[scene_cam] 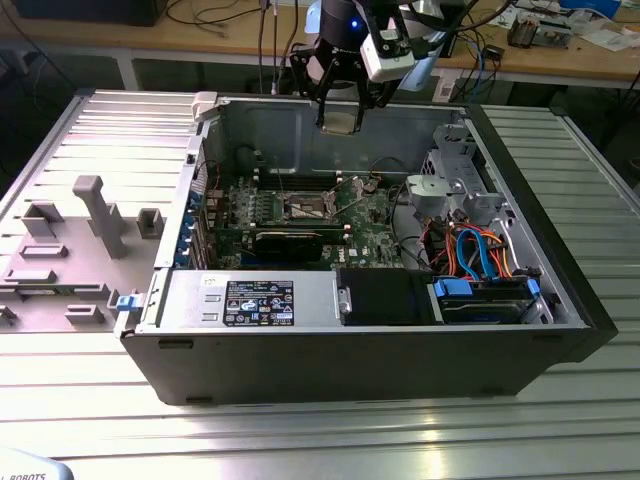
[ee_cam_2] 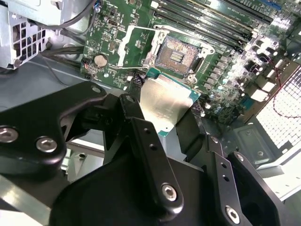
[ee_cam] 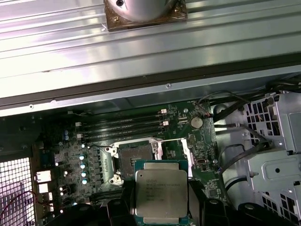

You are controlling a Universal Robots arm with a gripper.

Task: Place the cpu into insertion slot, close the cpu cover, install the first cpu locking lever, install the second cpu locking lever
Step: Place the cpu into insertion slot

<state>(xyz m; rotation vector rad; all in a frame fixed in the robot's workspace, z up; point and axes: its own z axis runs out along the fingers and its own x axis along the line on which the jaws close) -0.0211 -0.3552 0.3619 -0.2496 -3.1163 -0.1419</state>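
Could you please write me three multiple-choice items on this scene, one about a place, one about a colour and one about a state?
1. Where is the cpu? A held in the gripper; B on the table; C on the grey tray.
2. What colour is the circuit board? A blue; B green; C red.
3. The insertion slot is: A empty; B filled; C covered.
Answers: 1 A, the chip sits clamped above the board; 2 B, green shows between the parts; 3 A, bare contacts show inside.

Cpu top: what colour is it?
Silvery grey; the cpu shows best in the first wrist view.
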